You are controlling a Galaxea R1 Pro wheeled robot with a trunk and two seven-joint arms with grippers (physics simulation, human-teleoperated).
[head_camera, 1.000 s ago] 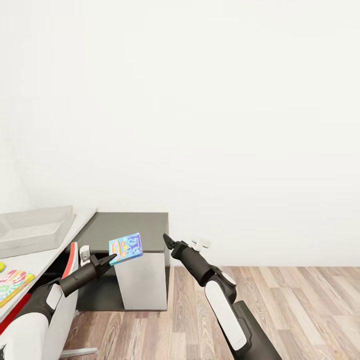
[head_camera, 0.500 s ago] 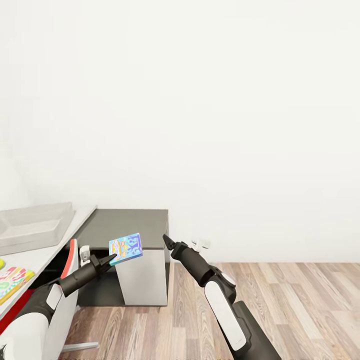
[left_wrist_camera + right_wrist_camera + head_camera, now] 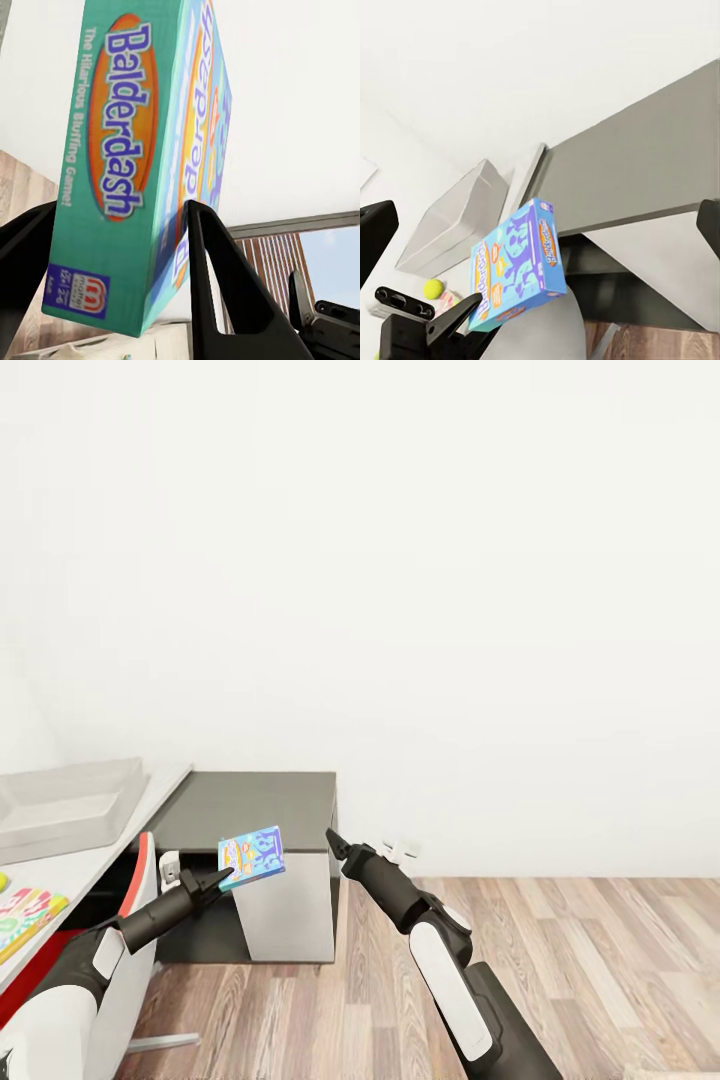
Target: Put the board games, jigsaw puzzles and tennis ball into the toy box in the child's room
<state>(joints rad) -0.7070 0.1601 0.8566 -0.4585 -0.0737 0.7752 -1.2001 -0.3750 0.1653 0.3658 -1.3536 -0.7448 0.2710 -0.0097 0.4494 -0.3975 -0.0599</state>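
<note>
Blue Balderdash box [image 3: 252,856] pinched in left tool [image 3: 222,877], right tool [image 3: 333,840] spread wide w/ nothing in it. Toy box [image 3: 70,800] sits at 10 o'clock on tabletop [image 3: 120,838]. IMO swing left, keep it level, drop inside the rim.

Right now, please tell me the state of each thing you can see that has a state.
Left hand: shut on the blue board game.
Blue board game: held in the air, tilted, not yet over the toy box.
Right hand: empty; open.
Toy box: on the table, nothing visible inside.
Tennis ball: on the table, outside the box.
</note>
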